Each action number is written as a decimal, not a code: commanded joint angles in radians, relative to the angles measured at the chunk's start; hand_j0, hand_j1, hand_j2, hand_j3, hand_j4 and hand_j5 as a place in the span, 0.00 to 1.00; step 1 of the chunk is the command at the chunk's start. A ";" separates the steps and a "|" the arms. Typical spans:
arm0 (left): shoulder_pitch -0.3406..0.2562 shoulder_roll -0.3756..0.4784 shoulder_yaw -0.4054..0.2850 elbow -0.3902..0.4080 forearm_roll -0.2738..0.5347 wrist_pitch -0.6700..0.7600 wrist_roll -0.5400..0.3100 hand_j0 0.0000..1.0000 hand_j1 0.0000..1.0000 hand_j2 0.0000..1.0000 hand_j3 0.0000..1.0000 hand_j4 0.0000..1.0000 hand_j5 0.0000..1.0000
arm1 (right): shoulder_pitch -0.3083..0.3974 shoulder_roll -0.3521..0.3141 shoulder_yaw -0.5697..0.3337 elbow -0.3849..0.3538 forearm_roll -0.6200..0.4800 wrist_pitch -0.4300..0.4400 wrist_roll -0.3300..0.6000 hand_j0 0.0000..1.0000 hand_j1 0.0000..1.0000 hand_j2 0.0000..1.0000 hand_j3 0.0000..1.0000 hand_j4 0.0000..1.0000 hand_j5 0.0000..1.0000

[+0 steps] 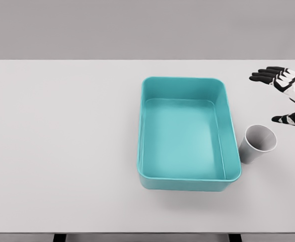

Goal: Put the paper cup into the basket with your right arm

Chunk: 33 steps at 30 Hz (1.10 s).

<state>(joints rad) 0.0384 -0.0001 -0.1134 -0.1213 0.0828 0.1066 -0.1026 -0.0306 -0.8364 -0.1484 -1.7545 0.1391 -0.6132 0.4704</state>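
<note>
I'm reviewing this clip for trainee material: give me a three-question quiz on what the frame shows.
1. True or false: the paper cup already lies inside the teal basket.
2. Which describes the right hand? A) closed on the cup B) open, holding nothing C) inside the basket
3. Fill in: in the picture, the cup stands upright on the table just to the ____ of the basket.

Key: 1 false; 2 B; 3 right.
</note>
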 commanded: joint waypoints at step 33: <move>0.000 0.000 0.000 0.000 0.000 -0.001 0.000 1.00 1.00 1.00 1.00 1.00 1.00 | 0.301 0.105 0.046 0.365 -0.776 0.082 0.140 1.00 1.00 1.00 1.00 1.00 1.00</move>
<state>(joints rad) 0.0384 -0.0001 -0.1134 -0.1213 0.0828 0.1061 -0.1026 0.2685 -0.7441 -0.1388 -1.4014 -0.6273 -0.5325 0.6110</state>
